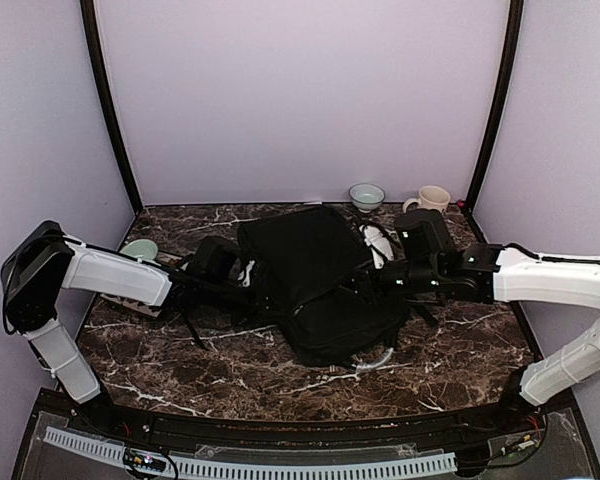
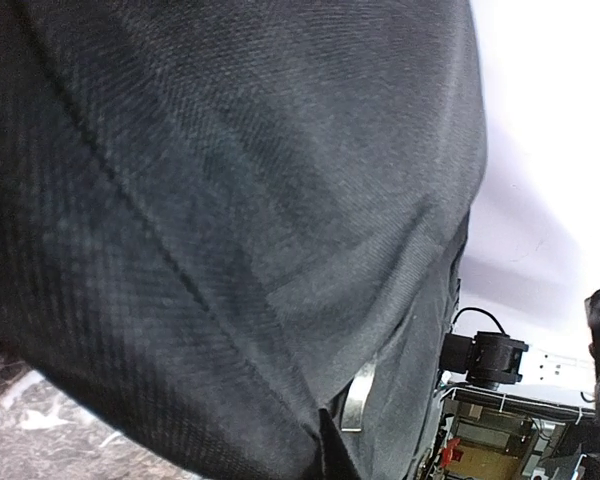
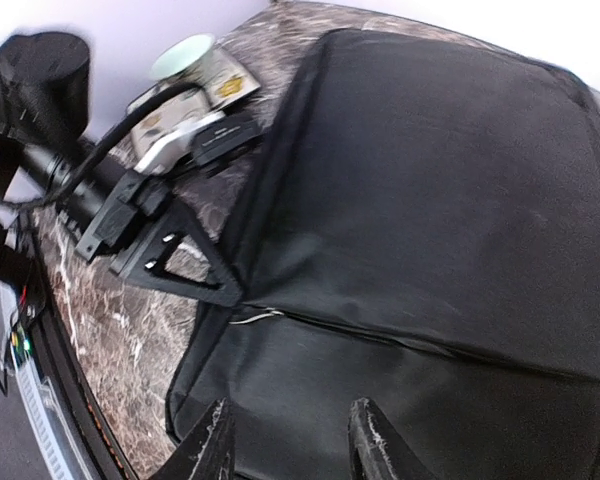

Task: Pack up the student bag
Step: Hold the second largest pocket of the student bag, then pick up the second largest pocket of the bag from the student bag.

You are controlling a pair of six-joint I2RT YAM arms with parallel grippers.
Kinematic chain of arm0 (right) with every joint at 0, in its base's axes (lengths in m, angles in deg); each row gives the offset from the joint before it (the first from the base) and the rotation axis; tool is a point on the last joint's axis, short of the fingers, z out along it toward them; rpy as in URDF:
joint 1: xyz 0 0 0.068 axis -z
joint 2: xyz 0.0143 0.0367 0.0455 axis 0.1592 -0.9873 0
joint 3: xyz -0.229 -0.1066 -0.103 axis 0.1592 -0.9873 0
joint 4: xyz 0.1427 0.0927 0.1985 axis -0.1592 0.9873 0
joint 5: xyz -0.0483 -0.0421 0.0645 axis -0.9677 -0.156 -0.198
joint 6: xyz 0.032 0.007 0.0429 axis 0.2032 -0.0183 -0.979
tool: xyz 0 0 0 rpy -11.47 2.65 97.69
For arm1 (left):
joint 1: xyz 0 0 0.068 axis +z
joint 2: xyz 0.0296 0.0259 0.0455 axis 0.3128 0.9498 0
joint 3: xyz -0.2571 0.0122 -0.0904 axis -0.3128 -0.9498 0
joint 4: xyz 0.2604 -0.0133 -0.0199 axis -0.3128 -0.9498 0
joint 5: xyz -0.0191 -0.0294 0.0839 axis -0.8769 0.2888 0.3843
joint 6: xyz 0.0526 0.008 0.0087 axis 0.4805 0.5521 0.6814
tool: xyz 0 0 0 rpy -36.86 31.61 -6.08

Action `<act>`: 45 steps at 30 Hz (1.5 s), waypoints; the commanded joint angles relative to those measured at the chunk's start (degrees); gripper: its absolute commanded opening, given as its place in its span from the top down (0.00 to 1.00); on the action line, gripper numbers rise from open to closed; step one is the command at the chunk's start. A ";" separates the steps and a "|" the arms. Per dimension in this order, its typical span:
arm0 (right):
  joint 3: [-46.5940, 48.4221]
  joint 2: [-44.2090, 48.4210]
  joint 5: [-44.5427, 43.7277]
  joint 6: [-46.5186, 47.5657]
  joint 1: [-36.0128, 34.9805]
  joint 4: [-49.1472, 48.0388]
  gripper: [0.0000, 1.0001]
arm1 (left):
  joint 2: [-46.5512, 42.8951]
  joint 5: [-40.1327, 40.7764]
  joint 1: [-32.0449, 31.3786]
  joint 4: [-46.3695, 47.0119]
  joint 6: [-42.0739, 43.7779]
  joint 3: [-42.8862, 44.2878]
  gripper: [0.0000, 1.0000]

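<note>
Student bag (image 1: 310, 270) lies flat, left hand (image 3: 232, 293) pinching its edge, right hand (image 3: 290, 412) open over it.

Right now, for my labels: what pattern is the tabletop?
The tabletop: dark marble, white veins; top external view.

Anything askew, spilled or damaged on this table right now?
Nothing spilled or damaged shows. The student bag lies flat but skewed diagonally on the table; the bowl and mug behind it stand upright.

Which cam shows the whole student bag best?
Top external: the student bag shows almost whole. Left wrist: only black fabric close up. Right wrist: one broad panel, cropped.
</note>
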 commanded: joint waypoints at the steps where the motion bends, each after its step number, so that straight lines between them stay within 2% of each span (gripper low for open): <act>1: 3.24 -3.40 4.69 10.15 -2.47 -2.58 0.60 | -4.27 -0.97 -0.92 0.78 2.60 4.96 1.00; 5: 2.84 -7.10 10.40 15.66 -2.78 -7.96 0.60 | -4.60 -2.09 -0.94 0.55 2.68 6.25 1.00; 14: 5.45 -17.14 15.02 31.40 -3.15 -6.83 0.63 | -3.88 -5.44 -0.94 -3.91 5.58 10.20 1.00; 18: 5.70 -18.90 15.19 32.99 -3.54 -7.26 0.63 | -3.89 -6.29 -0.94 -5.04 5.91 10.45 1.00; 25: 4.08 -18.39 8.17 33.62 -4.65 -12.60 0.63 | -4.87 -7.35 -1.02 -5.80 5.94 10.31 1.00; 36: 6.65 -21.59 5.87 35.13 -4.99 -13.05 0.64 | -5.84 -7.85 -1.21 -6.42 6.07 10.67 1.00; 45: 7.83 -23.49 4.52 35.88 -5.71 -12.97 0.71 | -6.36 -8.67 -1.29 -7.31 6.64 11.15 1.00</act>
